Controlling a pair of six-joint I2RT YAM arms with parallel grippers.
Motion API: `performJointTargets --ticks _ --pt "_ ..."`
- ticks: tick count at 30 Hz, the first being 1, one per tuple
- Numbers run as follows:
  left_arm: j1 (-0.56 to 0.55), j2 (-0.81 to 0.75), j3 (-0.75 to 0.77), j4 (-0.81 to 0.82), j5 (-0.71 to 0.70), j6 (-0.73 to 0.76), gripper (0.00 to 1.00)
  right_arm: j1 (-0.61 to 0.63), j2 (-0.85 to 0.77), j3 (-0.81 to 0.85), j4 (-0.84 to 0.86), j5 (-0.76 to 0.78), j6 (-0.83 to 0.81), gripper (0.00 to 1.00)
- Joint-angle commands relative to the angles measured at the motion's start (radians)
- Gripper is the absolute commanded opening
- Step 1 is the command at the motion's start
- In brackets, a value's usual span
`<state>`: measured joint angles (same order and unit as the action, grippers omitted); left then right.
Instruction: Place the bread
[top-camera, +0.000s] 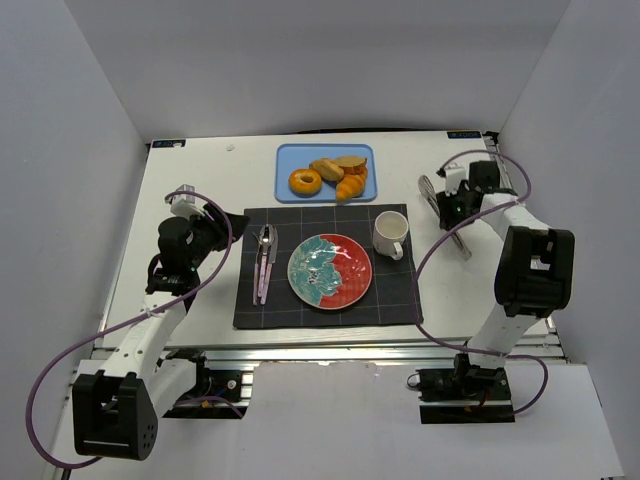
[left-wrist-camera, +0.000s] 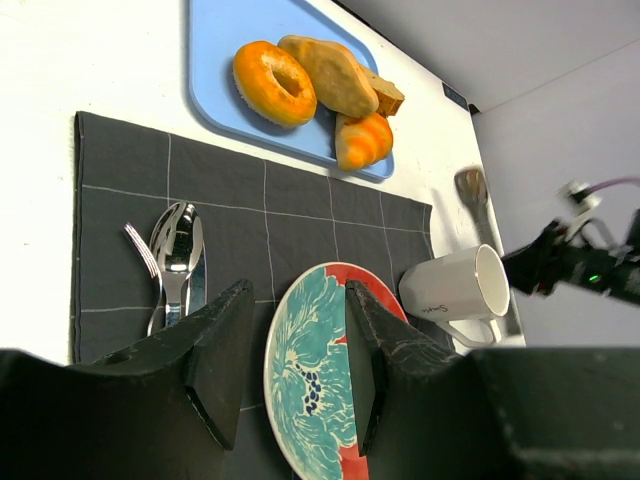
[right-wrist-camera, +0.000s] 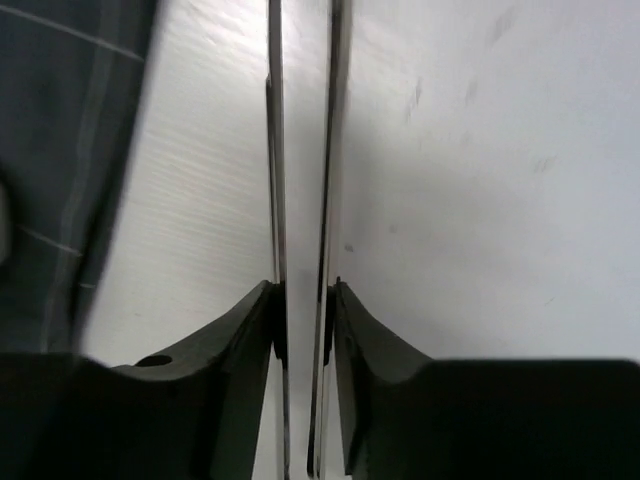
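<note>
The croissant (top-camera: 351, 187) lies on the near right part of a blue tray (top-camera: 290, 157) at the far middle of the tabletop (top-camera: 200, 180). To its left on the same tray sits a glazed donut (top-camera: 305, 181). A pale roll (top-camera: 327, 168) and a brown piece of bread (top-camera: 351, 162) lie just beyond the croissant, the roll touching the donut.

Near of the tray lies a dark grid-lined placemat (top-camera: 390, 300). On it stand a round plate (top-camera: 330, 270) patterned in teal and red, with nothing on it, and a white mug (top-camera: 390, 235) just right of the plate's far edge. A spoon and fork (top-camera: 264, 260) lie side by side on the left of the placemat.

The left gripper (left-wrist-camera: 297, 300) hovers over the left side of the placemat with its fingers apart and nothing between them. In its wrist view the croissant shows well beyond it.

The right gripper (right-wrist-camera: 303, 290) is low over the tabletop, right of the mug. Its fingers press on the outer sides of a pair of metal tongs (top-camera: 445, 215), whose two thin arms run between them.
</note>
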<state>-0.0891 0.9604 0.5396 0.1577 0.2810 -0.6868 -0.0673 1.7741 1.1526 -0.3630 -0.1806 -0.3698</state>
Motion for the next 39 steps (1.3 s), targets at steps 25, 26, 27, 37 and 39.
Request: performJointTargets --ticks 25,26,27,37,39 --pt "-0.006 -0.078 -0.009 -0.029 -0.02 0.007 0.51 0.429 0.008 0.483 -0.26 0.098 -1.115 0.42" --pt "-0.006 -0.08 -0.007 -0.029 -0.02 0.007 0.51 0.429 0.011 0.49 -0.267 0.104 -1.124 0.41" --pt "-0.005 -0.078 -0.007 -0.029 -0.022 0.007 0.51 0.431 0.016 0.496 -0.274 0.107 -1.135 0.41" --pt "-0.004 -0.072 -0.009 -0.02 -0.02 0.007 0.51 0.446 0.03 0.455 -0.271 0.165 -1.253 0.44" --pt "-0.005 -0.072 -0.01 -0.02 -0.02 0.007 0.51 0.445 0.036 0.463 -0.269 0.167 -1.258 0.44"
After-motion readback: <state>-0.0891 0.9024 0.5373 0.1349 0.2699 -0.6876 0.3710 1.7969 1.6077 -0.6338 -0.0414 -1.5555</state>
